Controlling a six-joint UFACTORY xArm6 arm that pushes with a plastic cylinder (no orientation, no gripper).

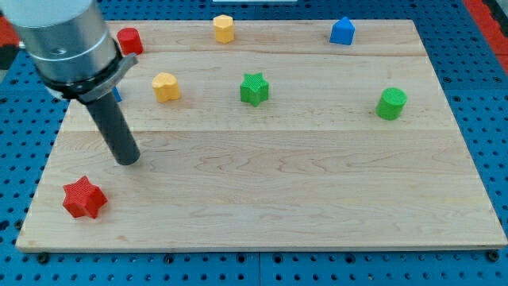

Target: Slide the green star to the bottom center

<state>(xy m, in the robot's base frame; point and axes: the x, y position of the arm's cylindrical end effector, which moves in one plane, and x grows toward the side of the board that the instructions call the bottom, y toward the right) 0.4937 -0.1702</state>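
Note:
The green star (pixel 255 88) sits on the wooden board (pixel 317 199), above the middle and a little to the view's left. My tip (pixel 127 160) is at the view's left, well to the left of and below the green star, and not touching any block. The nearest blocks to the tip are the red star (pixel 83 197) below it and the yellow block (pixel 166 86) above and to its right.
A red block (pixel 129 40) lies at the top left, a yellow hexagonal block (pixel 224 28) at top centre, a blue house-shaped block (pixel 342 31) at top right, a green cylinder (pixel 390 103) at right. A blue block (pixel 117 92) is mostly hidden behind the arm.

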